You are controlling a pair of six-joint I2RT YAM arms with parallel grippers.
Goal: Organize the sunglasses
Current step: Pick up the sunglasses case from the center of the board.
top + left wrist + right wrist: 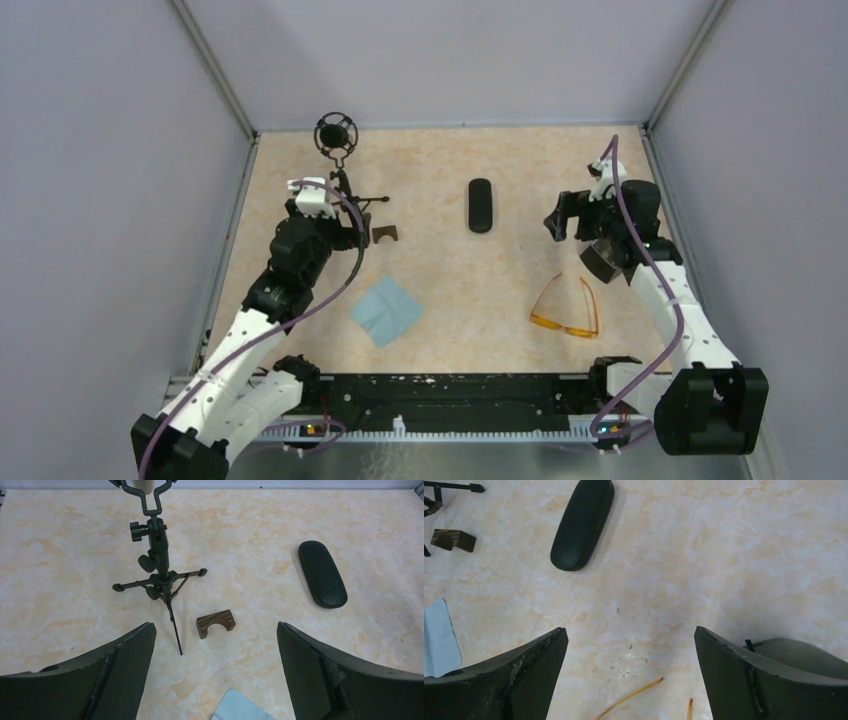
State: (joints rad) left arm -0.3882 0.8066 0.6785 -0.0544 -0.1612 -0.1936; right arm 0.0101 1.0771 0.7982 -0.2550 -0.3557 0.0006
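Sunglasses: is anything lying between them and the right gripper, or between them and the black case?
Nothing visible. The open right gripper hovers over bare table just beyond the sunglasses, and only bare table separates them from the closed black case. The blue cloth lies well off to the left.

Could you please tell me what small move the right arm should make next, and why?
Probably draw the right arm's fingers back toward its base and down over the sunglasses. The fingers stand open and empty. The sunglasses lie unfolded just nearer the base, with only their arm tips in the wrist view. The black case is shut and lies farther away.
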